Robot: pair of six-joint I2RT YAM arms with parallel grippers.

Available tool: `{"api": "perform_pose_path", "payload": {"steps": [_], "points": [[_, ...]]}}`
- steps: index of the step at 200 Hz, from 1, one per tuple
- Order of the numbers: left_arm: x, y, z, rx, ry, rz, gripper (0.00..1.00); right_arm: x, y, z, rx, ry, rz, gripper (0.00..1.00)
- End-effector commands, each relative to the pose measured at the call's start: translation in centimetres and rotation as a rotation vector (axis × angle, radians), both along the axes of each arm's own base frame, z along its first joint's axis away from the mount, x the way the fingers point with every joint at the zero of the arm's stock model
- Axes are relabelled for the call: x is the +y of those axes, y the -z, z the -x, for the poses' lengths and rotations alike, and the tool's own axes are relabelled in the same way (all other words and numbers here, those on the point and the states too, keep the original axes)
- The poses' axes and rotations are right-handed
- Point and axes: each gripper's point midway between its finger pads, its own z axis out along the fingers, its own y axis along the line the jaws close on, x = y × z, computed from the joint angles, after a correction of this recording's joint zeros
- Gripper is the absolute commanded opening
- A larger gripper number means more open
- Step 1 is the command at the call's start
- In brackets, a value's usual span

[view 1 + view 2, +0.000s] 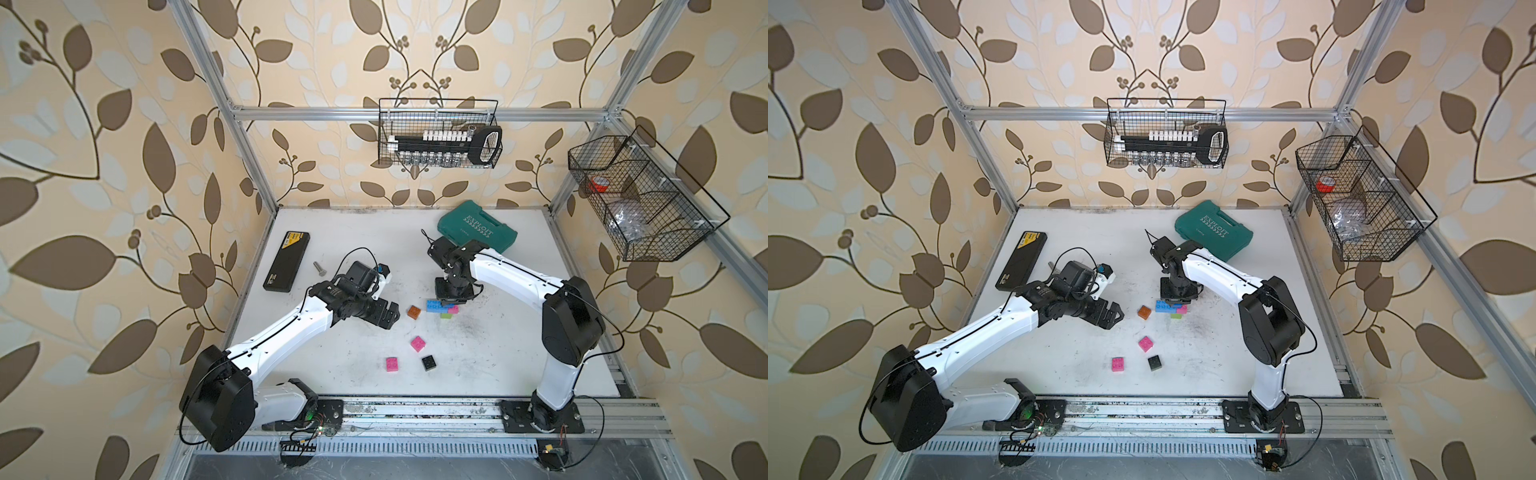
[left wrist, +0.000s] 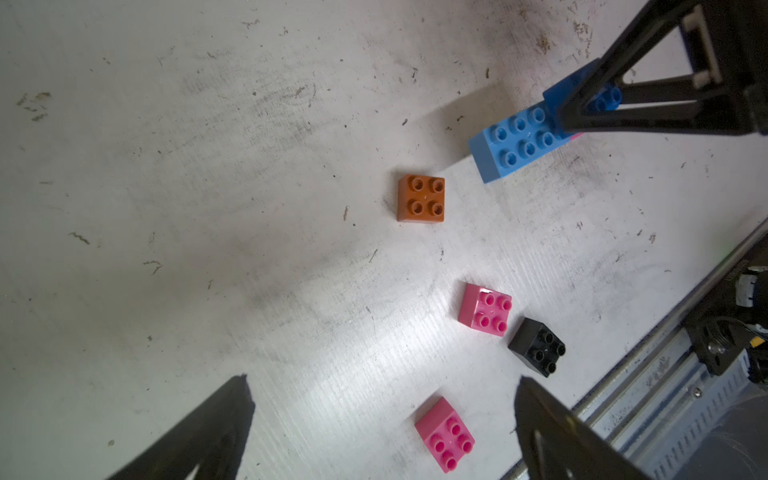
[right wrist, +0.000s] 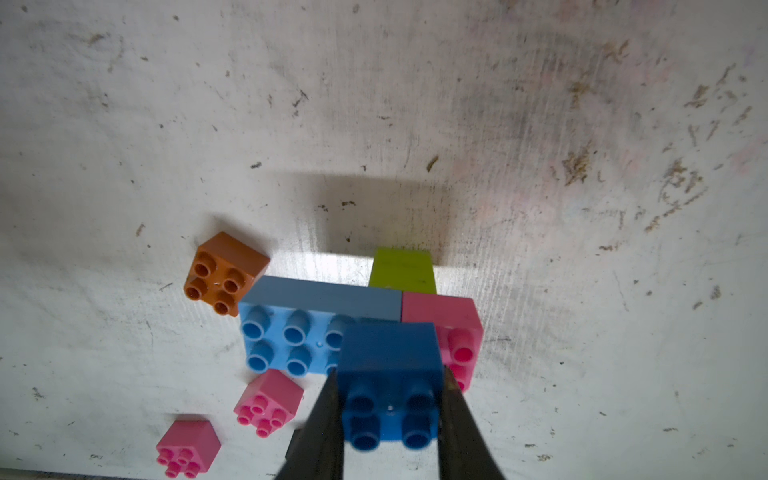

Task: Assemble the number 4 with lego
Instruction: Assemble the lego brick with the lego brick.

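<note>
My right gripper (image 3: 390,376) is shut on a dark blue lego brick (image 3: 390,357), held over the seam between a long light blue brick (image 3: 291,328) and a pink brick (image 3: 457,328). A lime green brick (image 3: 401,270) lies against those two. In a top view this cluster (image 1: 436,306) sits mid-table. An orange brick (image 1: 414,312), two pink bricks (image 1: 418,343) (image 1: 393,364) and a black brick (image 1: 428,363) lie loose. My left gripper (image 1: 390,318) hovers open and empty, left of the orange brick (image 2: 422,199). No assembled number 4 shows.
A teal tool case (image 1: 477,226) lies at the back right of the table. A flat black case (image 1: 286,261) and a metal bolt (image 1: 320,267) are at the back left. Wire baskets (image 1: 439,133) (image 1: 640,199) hang on the frame. A metal rail (image 1: 415,409) runs along the front edge.
</note>
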Motion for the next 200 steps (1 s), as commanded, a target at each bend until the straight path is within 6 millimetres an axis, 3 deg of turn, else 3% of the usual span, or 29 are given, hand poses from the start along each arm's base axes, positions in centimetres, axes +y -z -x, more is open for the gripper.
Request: {"api": "perform_pose_path", "payload": {"steps": [1, 109, 200], "points": [[-0.6, -1.6, -0.7, -0.014, -0.005, 0.047, 0.99, -1.0, 1.5, 0.9, 0.040, 0.012, 0.048, 0.11], [-0.8, -1.6, -0.9, -0.008, -0.003, 0.056, 0.99, -0.8, 1.2, 1.6, 0.043, 0.022, 0.039, 0.11], [-0.7, -1.6, -0.9, -0.003, -0.004, 0.060, 0.99, -1.4, 3.1, 1.8, 0.090, -0.023, 0.138, 0.11]]}}
